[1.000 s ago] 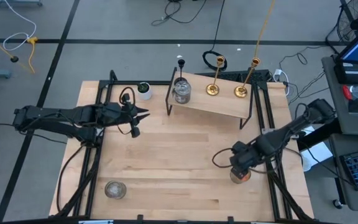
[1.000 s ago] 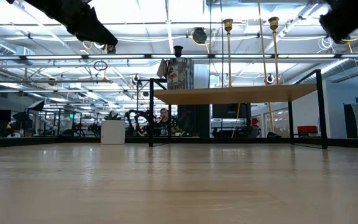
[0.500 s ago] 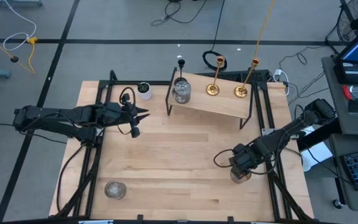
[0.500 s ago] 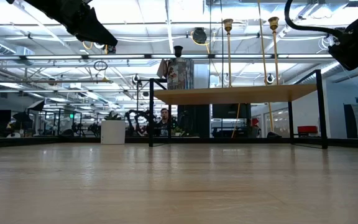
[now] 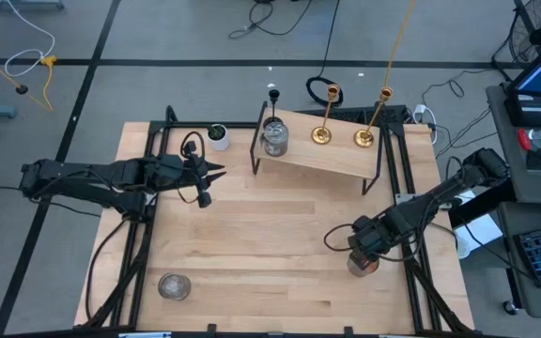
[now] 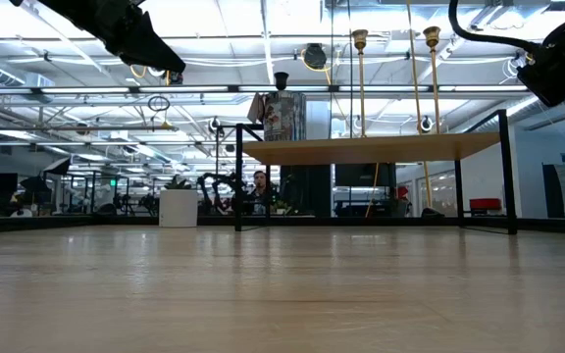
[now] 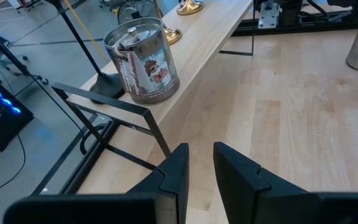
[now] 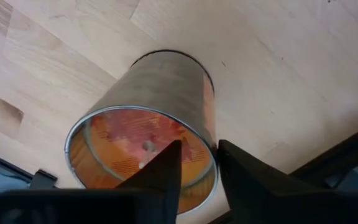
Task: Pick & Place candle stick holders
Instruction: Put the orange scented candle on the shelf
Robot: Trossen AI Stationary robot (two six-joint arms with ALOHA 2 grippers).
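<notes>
The grey metal can, orange-red inside, stands on its base near the table's right edge point(image 5: 363, 268). My right gripper point(image 8: 199, 149) hangs over it, open a little, with one finger inside its mouth and one outside its wall. My left gripper point(image 5: 216, 172) waits above the table's far left, open by a narrow gap and holding nothing. On the raised shelf point(image 5: 336, 158) stand a silvery cup point(image 5: 274, 139) and two brass holders point(image 5: 321, 136) point(image 5: 364, 138). The black stemmed holder point(image 5: 273, 94) is at the shelf's far left corner. A second silvery cup point(image 5: 174, 285) sits near the table's left front. My right gripper comes from above, pointing down, astride the can's rim point(image 8: 214, 163): one finger point(image 8: 163, 168) over the opening, the other point(image 8: 241, 171) outside the wall. Some of the orange inside still shows between them. I cannot tell whether either finger touches the metal. The can rests on the table.
A small white cup point(image 5: 218, 136) stands at the far edge, left of the shelf. Black frame bars point(image 5: 411, 282) run along the table's right edge close to the grey metal can. Bare wood point(image 5: 270, 235) lies in the table's middle.
My right gripper has come down over the grey metal can, which has stayed in place.
</notes>
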